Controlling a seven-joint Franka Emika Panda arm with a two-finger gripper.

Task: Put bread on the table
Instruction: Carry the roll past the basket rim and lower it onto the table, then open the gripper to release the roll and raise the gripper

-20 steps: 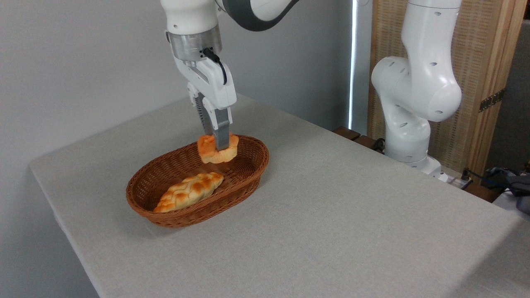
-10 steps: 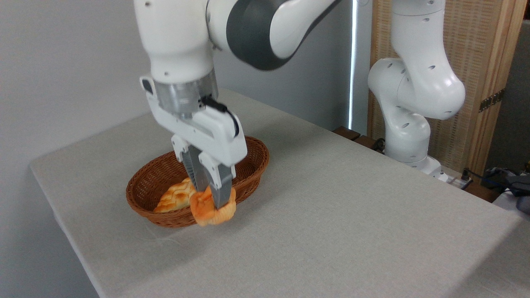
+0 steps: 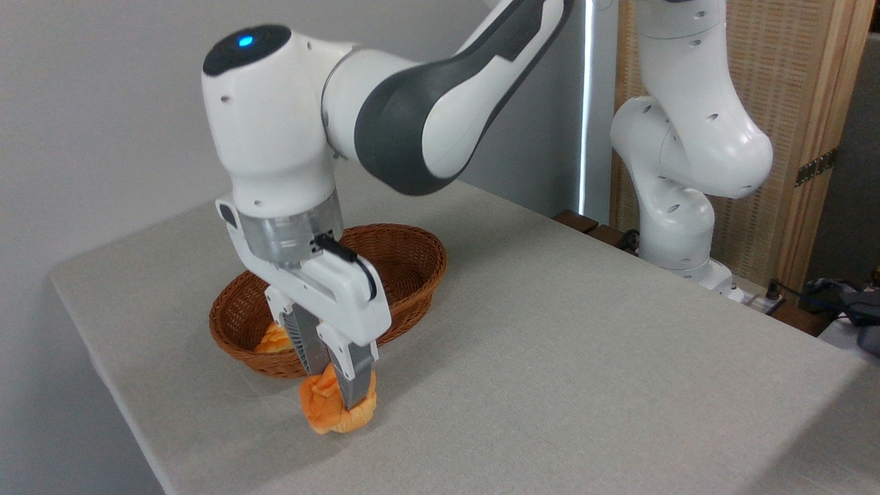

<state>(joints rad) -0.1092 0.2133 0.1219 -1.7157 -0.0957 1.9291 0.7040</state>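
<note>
End effector (image 3: 338, 399), fingers pointing down, clamped on the bread (image 3: 335, 409), an orange bun pinched between the two fingers at the lower centre-left of the view. The bun sits at or just above the worktop (image 3: 550, 357); contact cannot be judged. It lies outside the wicker basket (image 3: 405, 261), just beyond the basket's rim at about 6 o'clock. Half a second earlier the bun hung over the basket's near rim; one second earlier it was held above the basket's far end. The arm (image 3: 426, 117) has since swung toward the camera and lowered, and its wrist housing now hides most of the basket interior. Of the braided loaf (image 3: 275, 339), only a small end shows at the basket's 7 o'clock side.
</note>
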